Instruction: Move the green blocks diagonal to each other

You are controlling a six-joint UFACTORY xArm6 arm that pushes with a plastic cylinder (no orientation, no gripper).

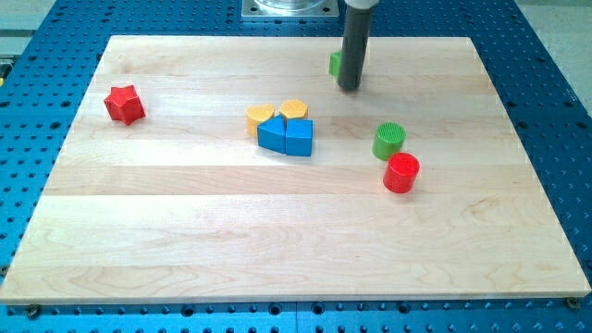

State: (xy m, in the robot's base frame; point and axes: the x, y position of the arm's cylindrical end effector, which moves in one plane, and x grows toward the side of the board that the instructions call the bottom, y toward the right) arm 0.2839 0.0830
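**A:** Rod first: where is it?

**B:** It is coming down from the view's top, right of centre, and my tip point(350, 88) is moving low over the wooden board point(185, 240) near its top edge. It is just to the right of a green block point(335, 64), which is peeking out from behind the rod. Most of that block is being hidden, so I am not making out its shape. Whether the two are touching, I cannot tell.

**A:** Any claw, and is it holding something?

**B:** No claw is showing; the arm is ending in a plain dark rod, so nothing is being gripped.

**A:** And the other green one?

**B:** The green cylinder point(389, 141) is standing upright toward the view's right, below and to the right of my tip and well apart from it. A red cylinder point(401, 173) is sitting just beside it, toward the view's bottom right, and the two are looking as if they are touching.

**A:** What else is lying on the board?

**B:** Four blocks are clustering near the middle: a yellow heart-shaped block point(261, 117) and a second yellow block point(294, 110) at the top, with a blue block point(274, 135) and a blue cube point(300, 138) pressing together right beneath them. A red star-shaped block point(124, 104) is sitting alone far over at the view's left. The board itself is lying on a blue perforated table point(37, 148).
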